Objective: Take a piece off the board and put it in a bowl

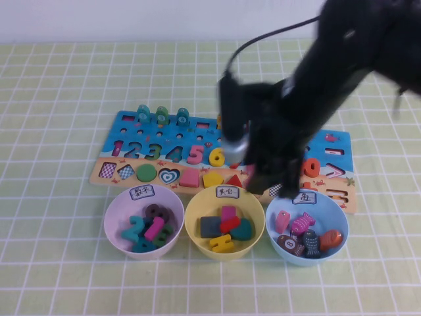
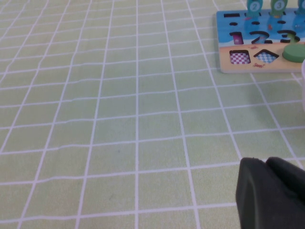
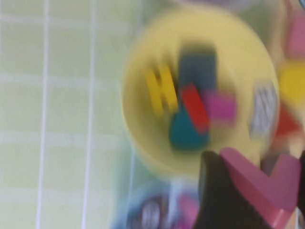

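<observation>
My right gripper (image 1: 266, 179) hangs over the front edge of the board (image 1: 164, 135), just behind the yellow bowl (image 1: 194, 214). In the right wrist view the right gripper (image 3: 261, 191) is shut on the coral-pink chevron piece (image 3: 259, 183), held above the yellow bowl's rim (image 3: 138, 86). That bowl holds several shape pieces. My left gripper (image 2: 271, 191) rests low over the bare tablecloth, left of the board's end (image 2: 226, 47), fingers together and empty. It is out of the high view.
A lilac bowl (image 1: 115, 214) with numerals stands left of the yellow one. A light blue bowl (image 1: 339, 210) with fish pieces stands on its right. A green checked cloth (image 1: 59, 131) covers the table.
</observation>
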Controlling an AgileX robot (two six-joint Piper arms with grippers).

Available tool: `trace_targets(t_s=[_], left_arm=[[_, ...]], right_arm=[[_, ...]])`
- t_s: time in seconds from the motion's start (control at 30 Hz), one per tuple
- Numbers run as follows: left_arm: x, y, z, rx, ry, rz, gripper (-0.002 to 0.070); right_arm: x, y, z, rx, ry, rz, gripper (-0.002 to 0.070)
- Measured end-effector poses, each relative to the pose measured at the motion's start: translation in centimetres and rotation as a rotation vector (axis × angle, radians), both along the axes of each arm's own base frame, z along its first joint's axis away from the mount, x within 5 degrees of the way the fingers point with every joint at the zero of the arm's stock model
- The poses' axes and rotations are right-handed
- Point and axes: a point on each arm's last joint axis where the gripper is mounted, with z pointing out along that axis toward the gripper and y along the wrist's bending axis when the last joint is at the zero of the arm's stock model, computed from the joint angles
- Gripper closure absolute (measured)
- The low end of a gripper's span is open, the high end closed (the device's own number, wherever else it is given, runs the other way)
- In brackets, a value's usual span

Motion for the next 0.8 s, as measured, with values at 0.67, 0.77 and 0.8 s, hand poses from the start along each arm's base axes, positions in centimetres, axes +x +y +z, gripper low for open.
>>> trace_targets(t_s=[0.67,0.77,0.8], left_arm=[[0.0,0.0,0.0,0.0,0.0,0.0,0.068],[0.0,0.0,0.0,0.0,0.0,0.0,0.068],[0.0,0.0,0.0,0.0,0.0,0.0,0.068]], right_arm=[[1.6,6.3,-8.9,0.025,0.085,-0.024,0.0253],[1.7,6.4,-8.0,0.032,0.097,-0.041,0.0159],[1.7,6.5,-7.5,0.034,0.108,-0.055,0.0156]])
